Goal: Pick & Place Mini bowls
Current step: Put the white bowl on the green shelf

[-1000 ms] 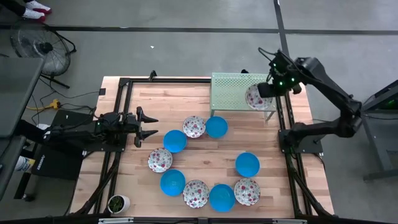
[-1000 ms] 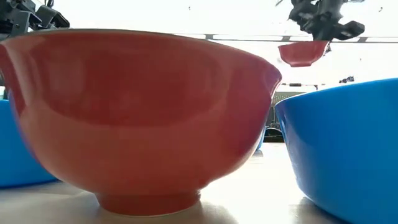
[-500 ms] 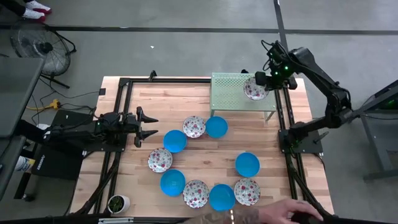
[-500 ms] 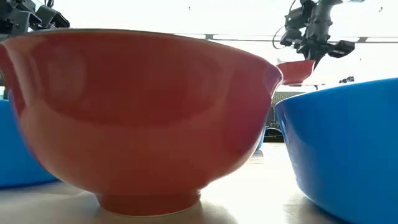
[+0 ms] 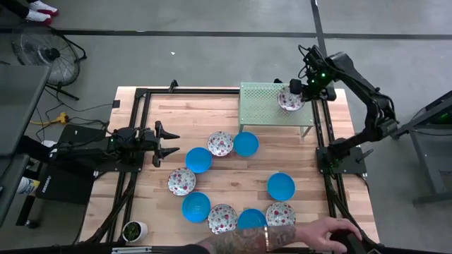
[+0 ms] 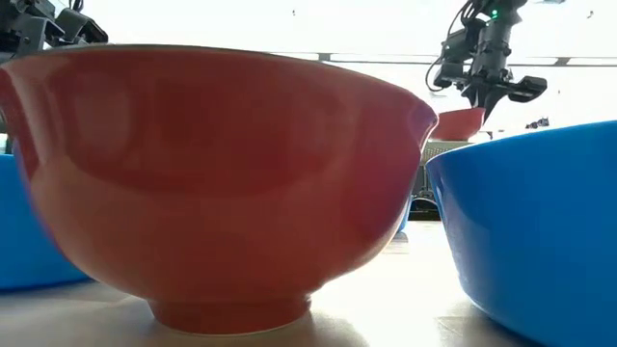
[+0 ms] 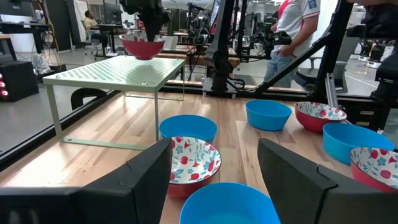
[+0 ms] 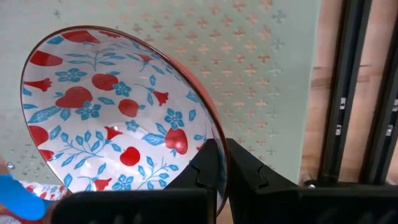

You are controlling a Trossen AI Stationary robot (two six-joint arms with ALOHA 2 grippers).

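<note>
Right pincer [image 5: 295, 92] clamped on the rim of a floral bowl [image 5: 288, 101], over the far right corner of a pale green perforated metal shelf [image 5: 263, 104]. Glossy round bowl, red outside, white inside with red fruit and blue flowers, rim pinched between dark fingers [image 8: 208, 163]. Whether touching the shelf or just above it, cannot tell. Left pincer [image 5: 168, 143] spread wide, held above the left of the bench [image 5: 212, 102], pointed toward the bowls. Nine more on the pale wooden slats in a loose ring: plain blue bowls [image 5: 246, 144] alternating mostly with speckled bowls [image 5: 220, 144]. Small white cup with a plant [image 5: 133, 230] at the near left corner. Tattooed forearm and hand [image 5: 321, 233] reaching in along the near edge. Grey floor, a fan [image 5: 44, 53] far left.
</note>
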